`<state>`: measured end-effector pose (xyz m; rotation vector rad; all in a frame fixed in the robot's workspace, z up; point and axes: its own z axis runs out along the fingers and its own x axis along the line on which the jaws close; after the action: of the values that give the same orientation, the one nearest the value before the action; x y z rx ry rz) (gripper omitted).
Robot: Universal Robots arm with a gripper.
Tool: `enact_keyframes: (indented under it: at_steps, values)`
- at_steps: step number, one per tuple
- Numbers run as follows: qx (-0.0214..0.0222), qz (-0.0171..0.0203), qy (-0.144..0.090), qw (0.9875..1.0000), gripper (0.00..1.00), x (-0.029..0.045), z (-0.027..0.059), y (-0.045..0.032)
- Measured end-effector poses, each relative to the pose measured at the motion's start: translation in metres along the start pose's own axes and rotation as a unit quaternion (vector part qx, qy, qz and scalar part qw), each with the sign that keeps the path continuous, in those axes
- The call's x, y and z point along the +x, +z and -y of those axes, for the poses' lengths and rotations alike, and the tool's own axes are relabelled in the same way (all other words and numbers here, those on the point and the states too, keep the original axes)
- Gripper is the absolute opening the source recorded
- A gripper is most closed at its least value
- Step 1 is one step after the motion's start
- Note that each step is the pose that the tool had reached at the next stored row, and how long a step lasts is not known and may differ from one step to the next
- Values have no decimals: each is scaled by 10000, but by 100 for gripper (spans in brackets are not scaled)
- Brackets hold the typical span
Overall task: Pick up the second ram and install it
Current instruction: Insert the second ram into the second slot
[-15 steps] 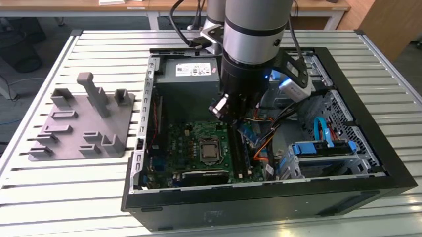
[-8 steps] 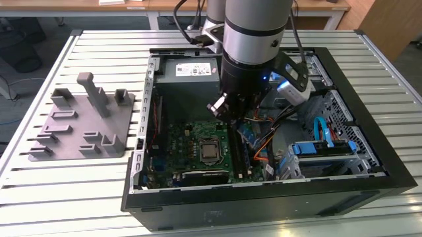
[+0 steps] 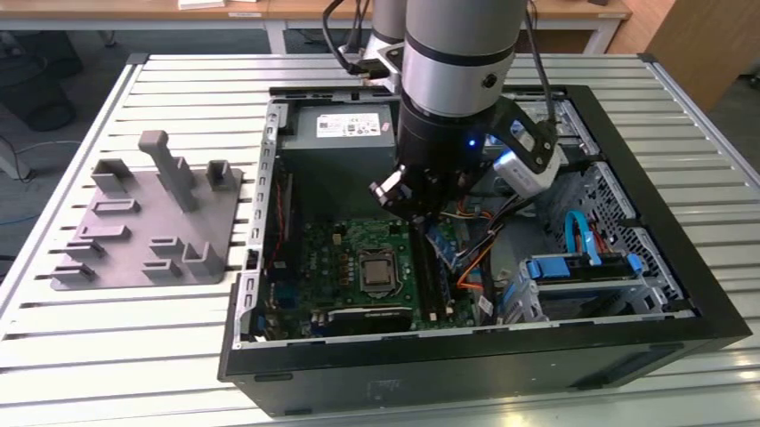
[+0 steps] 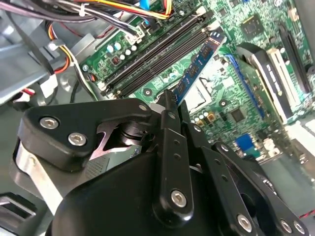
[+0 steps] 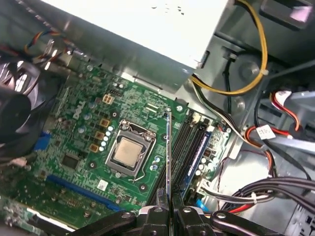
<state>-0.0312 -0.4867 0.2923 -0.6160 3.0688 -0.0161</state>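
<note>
The gripper (image 5: 170, 210) is clamped tight on the second ram (image 5: 169, 147), which sticks out from its fingertips edge-on, a thin dark sliver in the first wrist view. It is held inside the open computer case (image 3: 665, 334), over the green motherboard (image 5: 78, 142), just beside the long black slots (image 5: 183, 142), where another blue stick (image 5: 199, 153) sits

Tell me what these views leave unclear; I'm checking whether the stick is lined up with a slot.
First wrist view: the second ram is edge-on in the gripper, so its slot alignment is unclear.
Second wrist view: the gripper's body hides the ram's held end.
Exterior view: the arm hides the grip.
</note>
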Motion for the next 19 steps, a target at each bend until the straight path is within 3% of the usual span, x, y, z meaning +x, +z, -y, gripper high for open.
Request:
enact_keyframes:
  at_steps: [8,19]
  values:
    - [5,-7,536,9986,14,-1,0,5]
    - [13,-15,1176,9931,14,0,0,11]
